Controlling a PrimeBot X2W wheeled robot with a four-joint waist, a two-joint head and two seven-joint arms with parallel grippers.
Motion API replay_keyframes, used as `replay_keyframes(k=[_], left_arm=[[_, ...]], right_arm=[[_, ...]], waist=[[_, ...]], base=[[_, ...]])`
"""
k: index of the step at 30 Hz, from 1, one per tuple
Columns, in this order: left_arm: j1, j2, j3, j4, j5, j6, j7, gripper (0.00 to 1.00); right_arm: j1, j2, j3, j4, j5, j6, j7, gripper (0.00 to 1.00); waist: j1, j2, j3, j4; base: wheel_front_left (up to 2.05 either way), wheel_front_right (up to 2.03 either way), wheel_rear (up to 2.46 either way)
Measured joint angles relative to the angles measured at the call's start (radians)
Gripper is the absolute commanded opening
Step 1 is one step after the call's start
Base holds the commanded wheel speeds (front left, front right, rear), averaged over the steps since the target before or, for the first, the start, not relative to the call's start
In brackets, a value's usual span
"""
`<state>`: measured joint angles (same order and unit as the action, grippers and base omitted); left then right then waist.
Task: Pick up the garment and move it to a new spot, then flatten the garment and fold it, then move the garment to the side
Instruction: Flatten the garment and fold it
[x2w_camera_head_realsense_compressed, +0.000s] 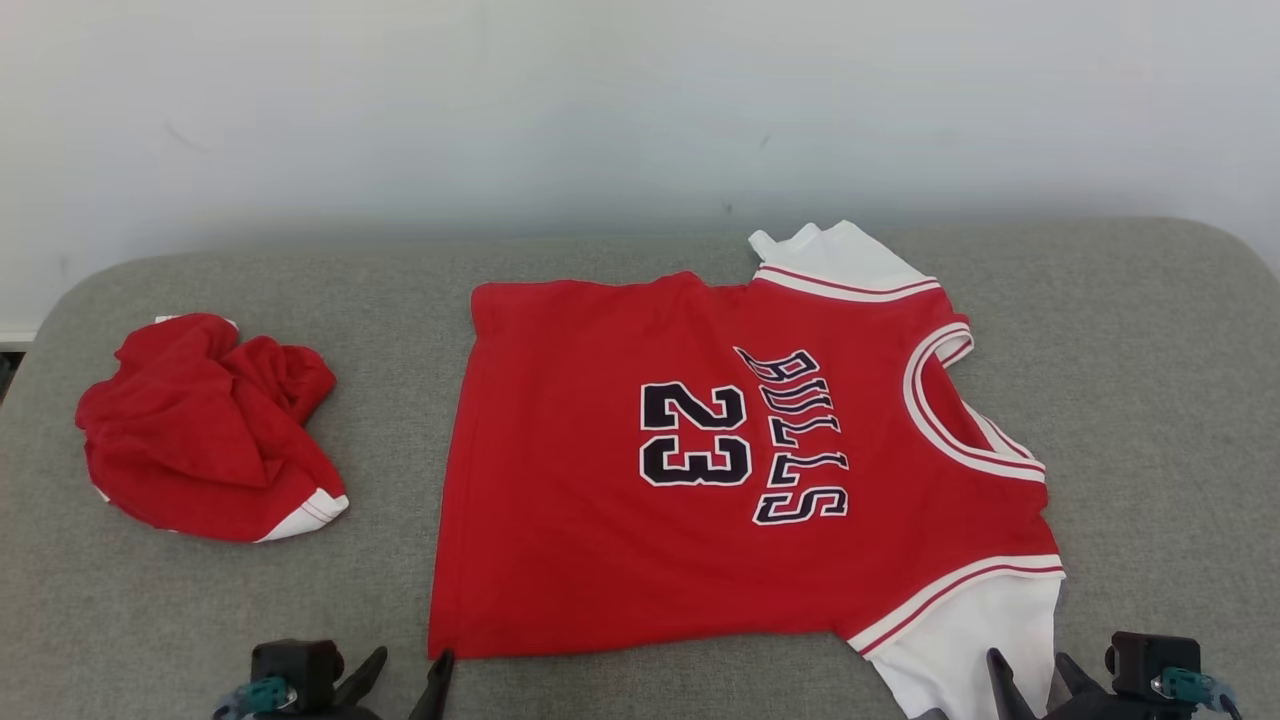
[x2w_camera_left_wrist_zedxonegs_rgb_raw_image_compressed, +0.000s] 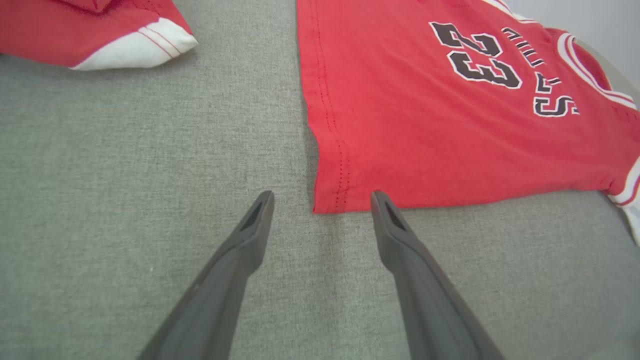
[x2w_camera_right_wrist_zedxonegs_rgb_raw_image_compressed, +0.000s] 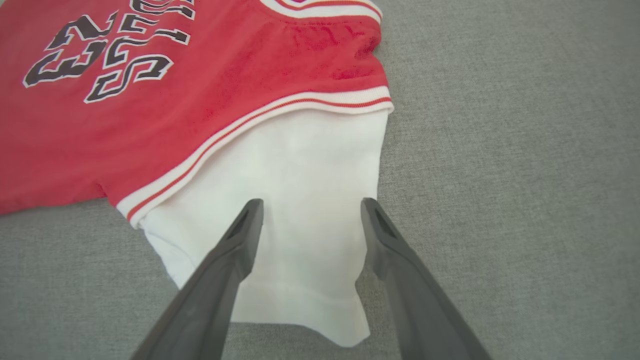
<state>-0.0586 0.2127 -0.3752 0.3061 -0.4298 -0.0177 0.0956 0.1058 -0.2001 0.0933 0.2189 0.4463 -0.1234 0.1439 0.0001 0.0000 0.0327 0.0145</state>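
Left gripper: seen at the lower left of the head view, fingers pointed up the frame and spread wide, nothing held. It is kept low over the grey cushion, and the near hem corner of the jersey is framed between its tips in the left wrist view.
Right gripper: seen at the lower right, fingers likewise parted and empty. It is poised over the near white sleeve; whether the cloth is touched cannot be told.
Jersey: red, printed "BULLS" and "23", spread flat mid-cushion, with its hem turned to the left and its neck to the right.
Far sleeve: white, crumpled at the far edge.
Second garment: red with white trim, bunched in a heap, set apart to the left of the jersey.
Wall: pale, behind the cushion.
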Motion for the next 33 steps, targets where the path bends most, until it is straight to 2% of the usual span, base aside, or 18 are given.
replay_keyframes(k=[11, 19, 33], left_arm=[[-0.104, -0.012, -0.048, 0.123, 0.053, 0.01, 0.107, 1.0], [-0.14, -0.026, -0.049, 0.174, 0.053, 0.018, 0.117, 1.0], [-0.157, -0.039, -0.049, 0.217, 0.05, 0.007, 0.109, 1.0]], right_arm=[[-0.008, 0.019, -0.033, 0.009, -0.048, -0.001, 0.108, 1.0], [-0.008, 0.046, -0.1, 0.033, -0.093, -0.001, 0.154, 1.0], [0.045, 0.058, -0.112, -0.06, -0.086, -0.001, 0.245, 1.0]], waist=[[0.0, 0.0, 0.032, -0.019], [0.0, 0.0, 0.046, -0.024], [-0.0001, 0.0, 0.047, -0.023]], base=[[0.0, 0.0, 0.0], [0.0, 0.0, 0.0], [0.0, 0.0, 0.0]])
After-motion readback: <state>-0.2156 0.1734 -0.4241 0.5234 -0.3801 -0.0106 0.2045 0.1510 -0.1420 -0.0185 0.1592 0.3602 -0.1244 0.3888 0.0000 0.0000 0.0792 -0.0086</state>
